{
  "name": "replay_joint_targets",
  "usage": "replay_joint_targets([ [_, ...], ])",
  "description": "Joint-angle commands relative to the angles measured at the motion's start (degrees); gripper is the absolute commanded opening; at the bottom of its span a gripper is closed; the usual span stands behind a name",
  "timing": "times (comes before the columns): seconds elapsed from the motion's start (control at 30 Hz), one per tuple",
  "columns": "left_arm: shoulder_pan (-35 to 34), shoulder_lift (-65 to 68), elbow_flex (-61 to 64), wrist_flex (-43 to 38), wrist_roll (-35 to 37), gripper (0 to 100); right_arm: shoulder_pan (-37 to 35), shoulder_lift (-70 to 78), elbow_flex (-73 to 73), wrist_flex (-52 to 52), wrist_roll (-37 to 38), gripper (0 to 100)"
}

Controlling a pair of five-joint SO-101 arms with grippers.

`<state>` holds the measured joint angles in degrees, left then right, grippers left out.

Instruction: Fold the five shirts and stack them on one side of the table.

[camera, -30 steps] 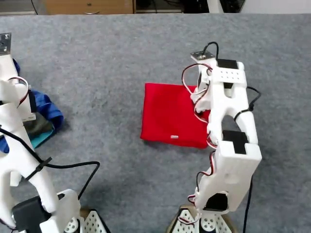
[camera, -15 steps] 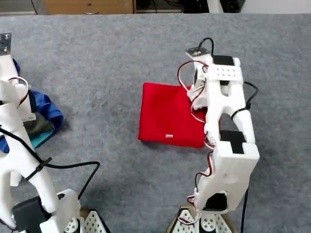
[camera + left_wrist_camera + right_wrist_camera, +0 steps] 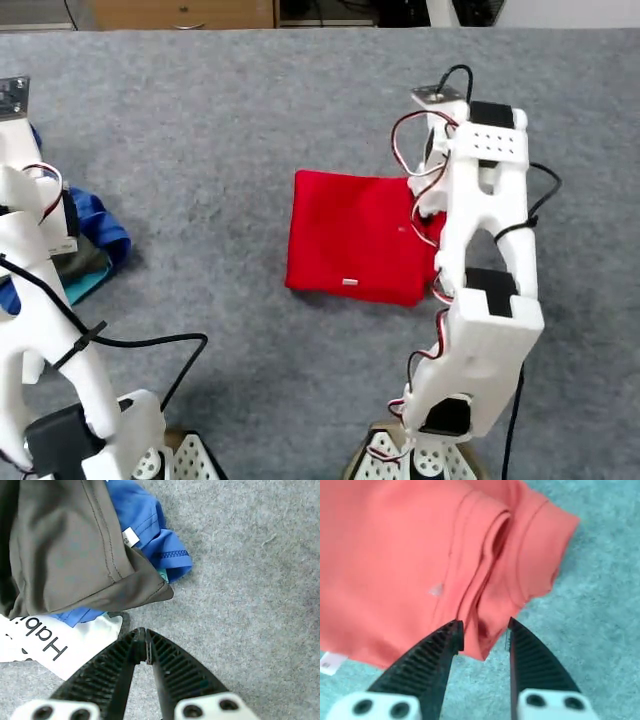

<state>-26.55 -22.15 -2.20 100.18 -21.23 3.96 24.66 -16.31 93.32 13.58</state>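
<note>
Red shirt [image 3: 350, 245]: lay mid-table (grey table [image 3: 200, 120] on every side).
Right gripper [image 3: 484, 630]: fingers spread astride its edge.
Left gripper [image 3: 145, 647]: fingers closed, empty, beside shirt pile [image 3: 65, 545].

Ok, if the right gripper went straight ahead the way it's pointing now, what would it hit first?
Most likely the folded edge of the red shirt, which lies between the open jaws of the right gripper; how near is unclear.

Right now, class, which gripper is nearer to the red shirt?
Right. The right gripper sits open at the folded edge of the red shirt, that edge between its jaws. The left gripper, shut, is across the table beside the pile of other shirts.
</note>
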Motion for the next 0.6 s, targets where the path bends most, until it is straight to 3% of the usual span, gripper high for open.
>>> replay_joint_targets([
  [0.0, -0.5, -1.7, -0.6, 0.5, -0.2, 2, -3.2, -0.6, -2.7, 2.8, -0.4, 15.9],
  [0.57, -1.0, -1.8, -0.5, 0.5, -0.2, 2, -2.3, 7.0, -2.9, 0.2, -0.4, 15.9],
])
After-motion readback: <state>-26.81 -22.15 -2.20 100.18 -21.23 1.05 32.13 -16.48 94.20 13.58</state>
